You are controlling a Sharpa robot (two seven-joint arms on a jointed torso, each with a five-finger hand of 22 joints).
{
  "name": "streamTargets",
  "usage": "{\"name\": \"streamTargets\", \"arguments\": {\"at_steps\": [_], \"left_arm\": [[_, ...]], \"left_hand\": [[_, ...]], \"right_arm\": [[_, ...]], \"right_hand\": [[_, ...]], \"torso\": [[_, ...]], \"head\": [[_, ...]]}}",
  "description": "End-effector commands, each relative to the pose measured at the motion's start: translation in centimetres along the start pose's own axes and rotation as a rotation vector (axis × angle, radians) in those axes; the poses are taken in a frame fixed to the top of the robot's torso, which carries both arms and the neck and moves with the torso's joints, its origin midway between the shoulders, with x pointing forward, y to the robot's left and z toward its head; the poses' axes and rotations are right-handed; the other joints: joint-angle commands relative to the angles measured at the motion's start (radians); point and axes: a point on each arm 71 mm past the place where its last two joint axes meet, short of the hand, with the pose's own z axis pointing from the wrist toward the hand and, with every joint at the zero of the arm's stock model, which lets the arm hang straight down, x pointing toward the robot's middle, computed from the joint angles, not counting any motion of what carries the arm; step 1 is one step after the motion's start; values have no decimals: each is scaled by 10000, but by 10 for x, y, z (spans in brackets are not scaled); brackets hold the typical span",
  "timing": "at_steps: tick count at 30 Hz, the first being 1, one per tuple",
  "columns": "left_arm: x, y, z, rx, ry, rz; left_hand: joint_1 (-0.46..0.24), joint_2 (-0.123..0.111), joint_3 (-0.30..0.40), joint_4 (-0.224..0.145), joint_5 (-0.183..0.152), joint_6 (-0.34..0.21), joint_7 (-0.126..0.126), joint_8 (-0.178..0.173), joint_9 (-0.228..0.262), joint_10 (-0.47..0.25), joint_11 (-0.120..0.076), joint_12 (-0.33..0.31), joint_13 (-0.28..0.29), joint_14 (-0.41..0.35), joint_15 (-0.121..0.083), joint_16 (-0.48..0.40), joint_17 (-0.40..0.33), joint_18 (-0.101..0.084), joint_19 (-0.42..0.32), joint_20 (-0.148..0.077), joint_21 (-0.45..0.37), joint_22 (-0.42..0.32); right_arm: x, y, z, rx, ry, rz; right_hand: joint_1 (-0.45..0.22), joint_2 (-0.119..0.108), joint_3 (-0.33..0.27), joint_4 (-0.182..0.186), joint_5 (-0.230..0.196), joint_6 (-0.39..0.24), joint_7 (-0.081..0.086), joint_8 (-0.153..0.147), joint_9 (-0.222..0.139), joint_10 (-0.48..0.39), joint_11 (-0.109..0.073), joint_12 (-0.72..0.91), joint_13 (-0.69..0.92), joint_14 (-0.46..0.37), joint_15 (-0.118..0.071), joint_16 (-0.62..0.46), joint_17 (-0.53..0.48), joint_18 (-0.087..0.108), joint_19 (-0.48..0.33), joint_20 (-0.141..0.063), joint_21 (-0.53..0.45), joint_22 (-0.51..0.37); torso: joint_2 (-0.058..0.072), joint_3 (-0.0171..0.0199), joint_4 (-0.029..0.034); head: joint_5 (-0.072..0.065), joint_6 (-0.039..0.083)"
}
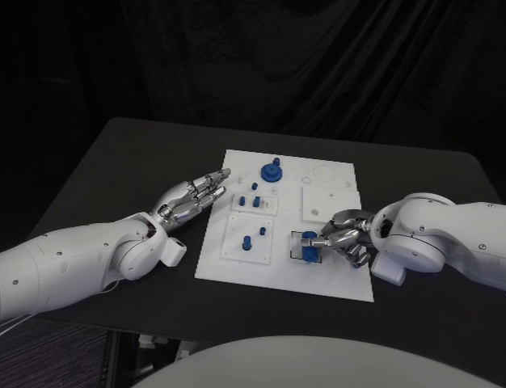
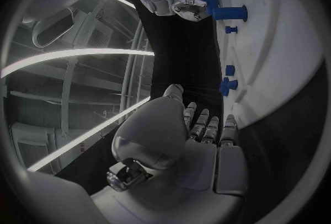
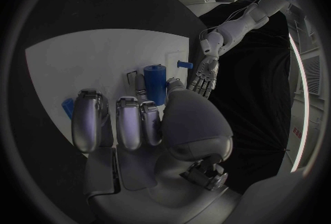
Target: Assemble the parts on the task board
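Right hand (image 1: 348, 238) gripped a blue part (image 1: 309, 245) at the task board (image 1: 335, 283); several parts stood seated beyond its fingers. Left hand (image 1: 192, 198) wide, holding nothing. Assembly seemingly midway.

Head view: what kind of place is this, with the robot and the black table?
Probably a robot lab: a black table against dark curtains, a white task board with blue parts.

Task board (image 1: 335, 279) lies between left hand (image 1: 195, 197) and right hand (image 1: 344, 236).
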Motion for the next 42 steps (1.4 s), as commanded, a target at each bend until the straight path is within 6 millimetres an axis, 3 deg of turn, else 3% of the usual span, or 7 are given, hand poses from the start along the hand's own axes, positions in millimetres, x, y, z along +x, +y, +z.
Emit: {"name": "streamTargets", "arguments": {"at_steps": [1, 5, 16, 28, 42], "left_arm": [[2, -10, 0, 1518, 109, -130], [2, -10, 0, 1513, 111, -133], [2, -10, 0, 1483, 128, -147], [2, -9, 0, 1450, 144, -164], [2, -8, 0, 1424, 153, -176]], "left_hand": [[53, 61, 67, -2, -49, -57, 31, -30, -10, 1, 39, -37, -8, -3, 38, -36, -11, 3, -12, 56, -29, 9], [53, 63, 70, -4, -48, -60, 33, -29, -9, 0, 40, -38, -8, -3, 51, -36, -11, 5, -10, 74, -28, 11], [53, 63, 70, -4, -48, -60, 33, -29, -9, 0, 40, -38, -8, -3, 51, -36, -11, 5, -10, 74, -28, 11], [52, 63, 74, -6, -49, -63, 39, -28, -9, -1, 45, -40, -8, -3, 66, -36, -11, 13, -10, 98, -28, 10], [51, 64, 75, -7, -48, -47, 43, -26, -7, -3, 47, -45, -9, -3, 71, -36, -11, 16, -11, 106, -28, 7]], "right_arm": [[0, -1, 0, 232, 121, -40], [0, 0, 1, 235, 129, -53], [0, 0, 2, 215, 111, -53], [-1, 2, 1, -50, -140, 98], [-5, 1, -2, -313, -517, 323]], "right_hand": [[-300, 23, -184, 46, -458, -119, 36, -64, -60, 1049, 94, 25, 2633, 660, 87, -14, 560, 82, 284, 95, -52, 2004], [-581, 94, -351, 45, -1019, -140, 38, -24, -108, 1049, 101, 25, 2633, 657, 96, -16, 544, 88, 278, 113, -71, 1998], [-790, 80, -650, 12, -1914, -177, 35, 65, -171, 1049, 99, 25, 2633, 654, 95, -13, 526, 93, 272, 117, -94, 1992], [-1247, 194, -1216, 47, -3492, -197, 20, 241, -242, 1049, 88, 25, 2633, 663, 88, 24, 563, 86, 288, 112, -65, 2003], [-2027, 499, -1841, 59, -4177, -10, -75, 662, -165, 1049, 12, 25, 2633, 681, 29, 84, 655, 80, 302, 64, -34, 2014]], "torso": [[8, 5, -5], [10, 9, -20], [2, 21, -19], [8, 13, -21], [-7, 16, -22]], "head": [[19, -2], [41, -2], [64, -2], [77, -2], [117, -2]]}}
